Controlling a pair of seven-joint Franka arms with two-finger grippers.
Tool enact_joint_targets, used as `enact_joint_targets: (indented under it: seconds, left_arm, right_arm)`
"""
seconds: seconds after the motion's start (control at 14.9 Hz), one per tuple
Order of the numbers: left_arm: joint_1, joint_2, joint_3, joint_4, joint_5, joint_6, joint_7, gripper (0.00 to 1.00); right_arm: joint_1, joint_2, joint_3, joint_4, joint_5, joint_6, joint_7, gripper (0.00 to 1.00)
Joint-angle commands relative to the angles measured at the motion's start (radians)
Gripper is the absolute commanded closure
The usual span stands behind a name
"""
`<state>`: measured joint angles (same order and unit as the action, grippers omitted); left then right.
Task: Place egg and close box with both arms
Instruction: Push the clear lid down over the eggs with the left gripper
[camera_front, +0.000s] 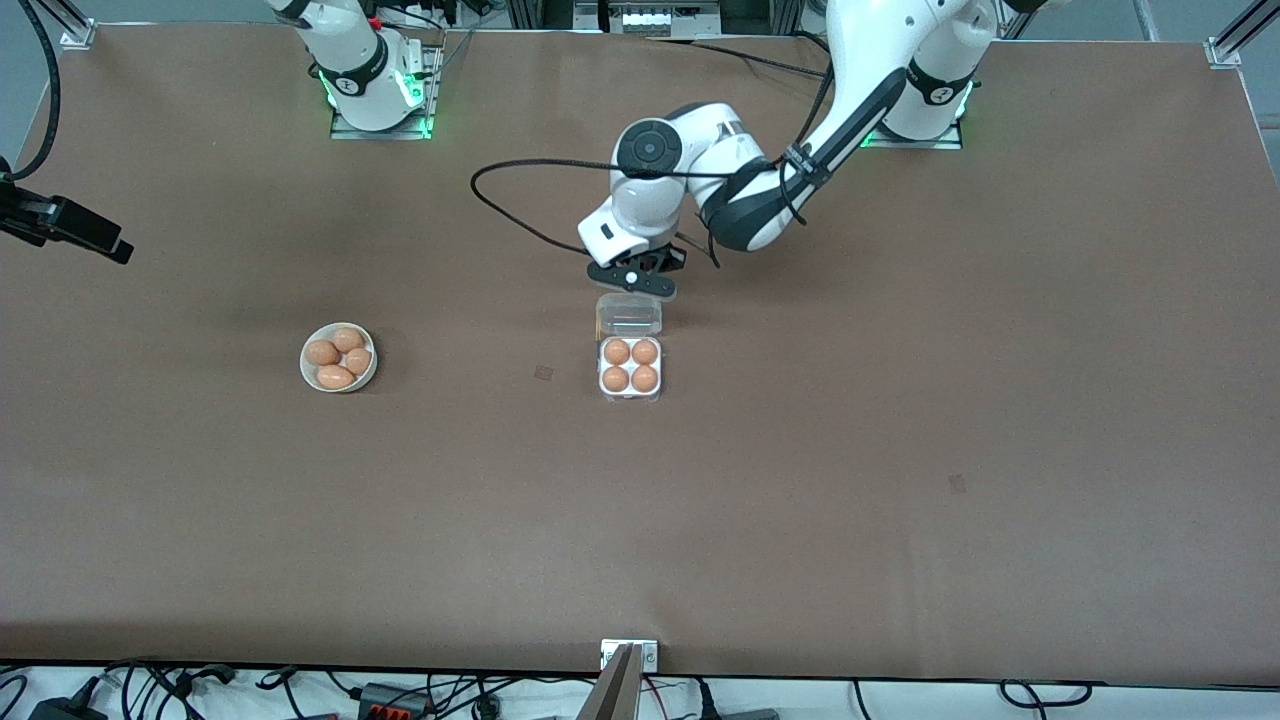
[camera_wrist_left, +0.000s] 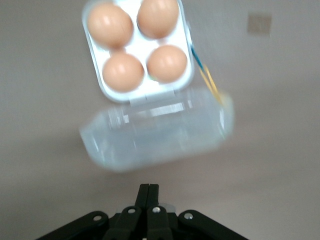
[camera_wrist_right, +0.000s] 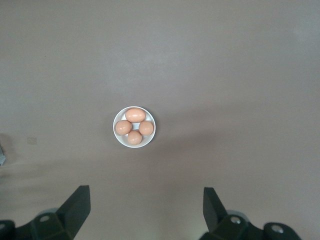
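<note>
On the tabletop (camera_front: 900, 450), close to the left arm's end, sits the box (camera_front: 630, 366), four eggs (camera_front: 617, 351) filling its cells and its clear lid (camera_wrist_left: 157, 132) lying open. Over that lid hangs the left pincer (camera_wrist_left: 149, 192), fingers pressed together, empty. High above the white bowl (camera_wrist_right: 119, 134) of eggs waits the right pincer (camera_wrist_right: 145, 205), wide open.

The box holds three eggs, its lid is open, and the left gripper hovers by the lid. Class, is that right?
One detail is wrong: the front view shows four eggs in the box, one per cell. Its lid is open, the left gripper beside it.
</note>
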<state>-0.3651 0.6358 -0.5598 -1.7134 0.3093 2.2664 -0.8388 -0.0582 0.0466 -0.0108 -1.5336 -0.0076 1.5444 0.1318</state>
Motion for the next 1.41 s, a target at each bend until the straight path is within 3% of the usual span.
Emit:
enact_joint_targets:
  seconds: [0.0, 0.2, 0.47, 0.87, 1.08, 1.14, 1.21, 1.34]
  left_arm:
    - [-0.001, 0.024, 0.021, 0.044, 0.063, 0.056, -0.023, 0.99]
    - [0.005, 0.038, 0.040, 0.093, 0.074, 0.104, -0.022, 0.99]
    - [0.026, 0.019, 0.037, 0.091, 0.074, 0.087, -0.022, 0.99]
    - [0.083, -0.108, 0.028, 0.103, 0.074, -0.287, 0.056, 0.99]
    - [0.127, -0.183, 0.029, 0.103, 0.076, -0.473, 0.186, 0.97]
    - [0.155, -0.209, 0.029, 0.104, 0.076, -0.510, 0.251, 0.92]
    - [0.181, -0.231, 0.029, 0.110, 0.074, -0.539, 0.326, 0.77]
    - [0.239, -0.251, 0.028, 0.150, 0.074, -0.611, 0.472, 0.29]
  right_arm:
    - [-0.006, -0.001, 0.014, 0.004, -0.002, -0.007, 0.003, 0.00]
    - [-0.008, -0.001, 0.014, 0.004, -0.002, -0.004, 0.003, 0.00]
    - [-0.008, -0.002, 0.014, 0.004, 0.000, -0.012, 0.006, 0.00]
    - [0.003, -0.002, 0.014, 0.007, 0.000, -0.012, 0.005, 0.00]
    - [0.008, -0.002, 0.015, 0.007, 0.000, -0.010, 0.006, 0.00]
    - [0.008, -0.002, 0.015, 0.010, 0.000, -0.010, 0.005, 0.00]
    - [0.008, -0.002, 0.015, 0.010, 0.000, -0.010, 0.005, 0.00]
    - [0.008, -0.002, 0.015, 0.010, 0.000, -0.012, 0.005, 0.00]
